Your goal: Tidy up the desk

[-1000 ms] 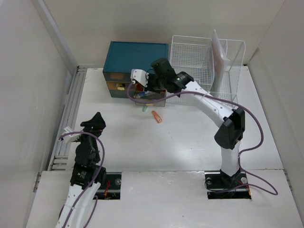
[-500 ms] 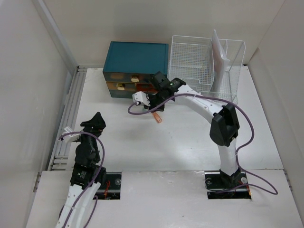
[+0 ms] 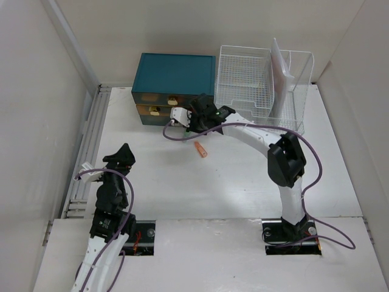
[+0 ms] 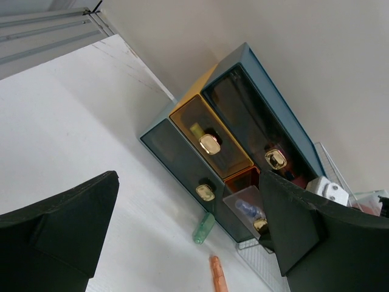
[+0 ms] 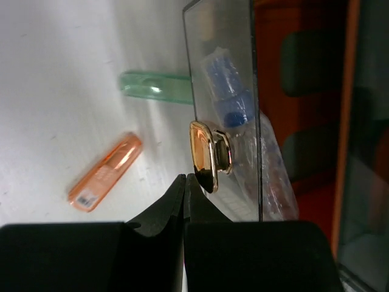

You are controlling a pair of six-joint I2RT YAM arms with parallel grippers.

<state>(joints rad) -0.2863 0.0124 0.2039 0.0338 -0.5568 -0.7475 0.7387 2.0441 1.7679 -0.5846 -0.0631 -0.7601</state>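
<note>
While both arms are fixed at its near edge, the big flat white table (image 3: 243, 176) fills the middle of the top view. A grey metal rail (image 3: 85, 152) runs along its left side. At the far edge of the table stands a teal box with little drawers (image 3: 175, 73). A white wire basket (image 3: 243, 76) stands just beside the box on the right. A white sheet (image 3: 281, 67) stands up inside the basket.

The right end effector (image 5: 185, 181) is down low in front of the teal box. Its two fingers are pressed together with nothing between them. Their tips sit just beside the shiny gold knob (image 5: 204, 155) of a clear see-through drawer (image 5: 222, 61). This drawer sticks out a little from the box. I cannot tell if the tips touch the knob. Blue things (image 5: 228, 91) lie inside the drawer.

On the table near the drawer lie a small flat orange piece (image 5: 103, 173) and a short green see-through tube (image 5: 155, 87). They are a little apart from each other.

The left end effector (image 3: 120, 157) is up above the near left part of the table, well apart from everything else. Its fingers are spread wide and hold nothing.
</note>
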